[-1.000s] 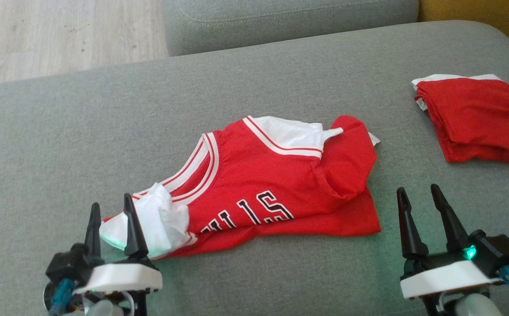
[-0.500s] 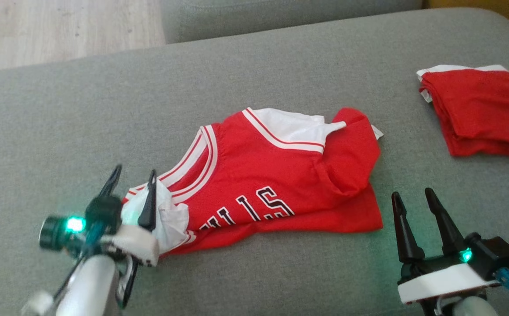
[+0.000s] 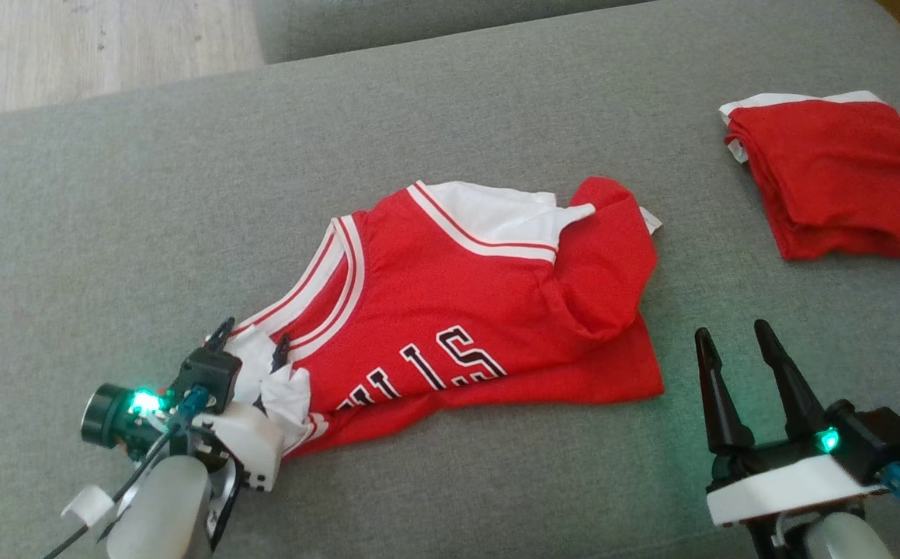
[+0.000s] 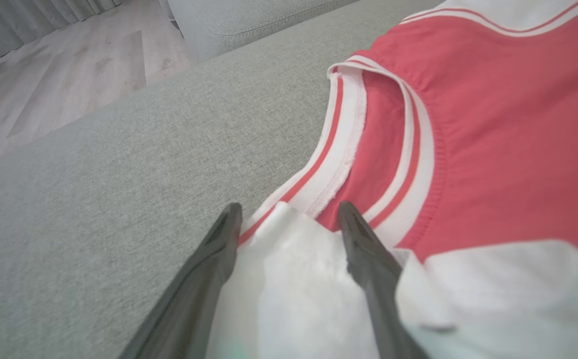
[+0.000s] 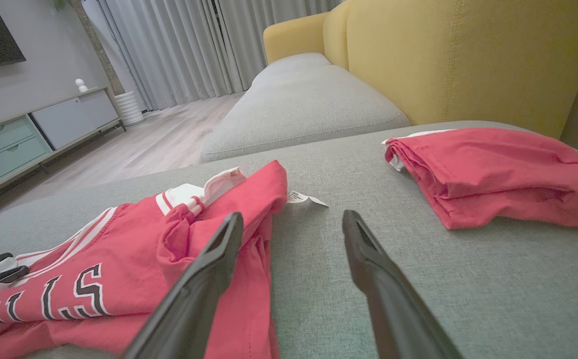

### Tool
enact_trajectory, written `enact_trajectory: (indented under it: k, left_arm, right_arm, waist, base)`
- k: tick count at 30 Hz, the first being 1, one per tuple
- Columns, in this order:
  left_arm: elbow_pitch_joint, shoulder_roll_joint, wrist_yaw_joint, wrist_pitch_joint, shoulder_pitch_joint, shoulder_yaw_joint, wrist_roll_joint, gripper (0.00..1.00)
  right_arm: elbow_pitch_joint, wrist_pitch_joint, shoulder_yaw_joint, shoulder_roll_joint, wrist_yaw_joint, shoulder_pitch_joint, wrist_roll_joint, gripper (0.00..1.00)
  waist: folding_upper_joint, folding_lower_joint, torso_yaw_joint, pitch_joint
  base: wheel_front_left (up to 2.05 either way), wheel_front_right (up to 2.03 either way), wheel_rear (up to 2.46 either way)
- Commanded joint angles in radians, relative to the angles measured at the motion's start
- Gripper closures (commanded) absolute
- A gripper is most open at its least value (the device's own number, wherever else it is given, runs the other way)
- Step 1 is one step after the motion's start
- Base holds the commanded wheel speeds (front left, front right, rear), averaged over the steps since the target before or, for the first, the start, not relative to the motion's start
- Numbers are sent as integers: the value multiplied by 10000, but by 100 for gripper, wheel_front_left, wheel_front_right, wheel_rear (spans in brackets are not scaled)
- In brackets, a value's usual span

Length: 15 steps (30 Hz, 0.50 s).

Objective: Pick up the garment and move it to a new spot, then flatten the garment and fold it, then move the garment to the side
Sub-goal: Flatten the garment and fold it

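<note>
The left claw [image 3: 254, 338] is wide open around a white bit of the red shirt [image 3: 481, 310], which lies crumpled on the grey sofa [image 3: 108, 233], and the right claw [image 3: 731, 332] is open and empty near it.

Reads as soft, matt knit cloth across the garment [image 3: 481, 310], with ribbed white-and-red trim [image 4: 341, 144] along the openings and a smoother white panel [image 4: 293, 289] bunched at one end. Flat, matt printed lettering [image 3: 434, 365]. Same matt red cloth on the folded garment [image 3: 838, 178]. Coarse grey woven upholstery on the sofa cushion [image 3: 108, 233], matt and slightly rough; finer yellow fabric with stitched seams on the backrest [image 5: 468, 55]. Hard dark plastic, smooth with a satin finish, on the fingers [image 5: 204, 279] of the right gripper [image 3: 731, 329] and the left gripper [image 3: 254, 332]; smooth white plastic on the housing [image 3: 791, 485]. Pale wood-look floor [image 3: 69, 46], smooth, low sheen. Thin white label [image 5: 306, 198], material not discernible
</note>
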<state>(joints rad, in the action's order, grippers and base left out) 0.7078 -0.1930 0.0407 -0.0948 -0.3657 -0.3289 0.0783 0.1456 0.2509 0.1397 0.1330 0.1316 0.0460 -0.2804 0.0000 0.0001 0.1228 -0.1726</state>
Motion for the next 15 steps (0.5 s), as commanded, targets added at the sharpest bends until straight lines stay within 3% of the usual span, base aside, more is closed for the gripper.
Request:
enact_trajectory:
  k: [1, 3, 4, 6, 7, 15]
  left_arm:
    - [-138, -299, -27, -124, -311, 244, 26, 9]
    - [-74, -277, -46, -217, -288, 233, 68, 52]
    - [-80, -247, -80, -264, -257, 228, 89, 58]
    - [-83, -203, -113, -330, -167, 222, 148, 93]
    - [-85, -181, -121, -366, -111, 229, 193, 100]
    - [-846, -190, -363, -826, 433, 491, 589, 100]
  right_arm:
    - [-264, 109, 168, 80, -9, -255, -43, 0]
    - [-255, 109, 157, 62, -9, -238, -45, 0]
    - [-249, 109, 148, 56, -9, -226, -45, 0]
    - [-238, 109, 133, 45, -9, -197, -39, 0]
    - [-235, 109, 128, 40, -9, -181, -32, 0]
    - [-234, 109, 82, 30, -9, 97, 35, 0]
  waist:
    - [0, -1, 17, 28]
    - [0, -1, 29, 82]
    - [0, -1, 31, 117]
    - [0, -1, 35, 186]
    - [0, -1, 35, 226]
    - [0, -1, -137, 657]
  base:
    - [0, 0, 0]
    - [0, 0, 0]
    - [0, 0, 0]
    - [0, 0, 0]
    - [0, 0, 0]
    - [0, 0, 0]
